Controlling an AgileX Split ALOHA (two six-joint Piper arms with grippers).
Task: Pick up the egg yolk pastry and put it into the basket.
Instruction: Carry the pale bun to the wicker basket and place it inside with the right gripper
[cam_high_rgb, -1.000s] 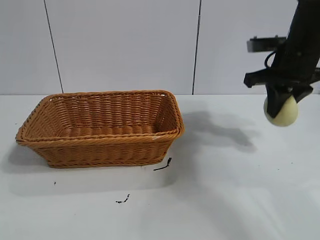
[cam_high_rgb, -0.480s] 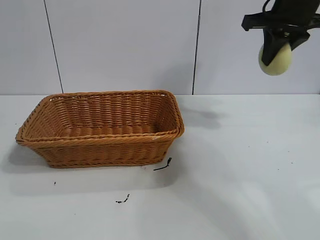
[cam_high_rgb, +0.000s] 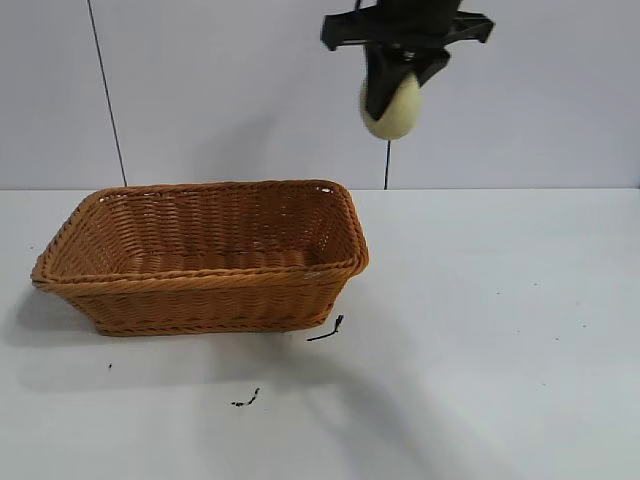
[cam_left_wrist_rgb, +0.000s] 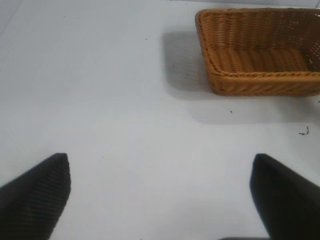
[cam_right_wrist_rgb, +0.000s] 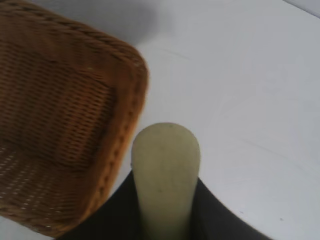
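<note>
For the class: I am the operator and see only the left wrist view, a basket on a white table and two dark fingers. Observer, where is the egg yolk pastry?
Observer: The egg yolk pastry hangs high in the right gripper, shut on it.
Operator: Is it above the basket?
Observer: Not quite: in the right wrist view it sits just outside the basket corner.
Operator: Anything inside the basket?
Observer: Nothing shows in the basket from the exterior view.
</note>
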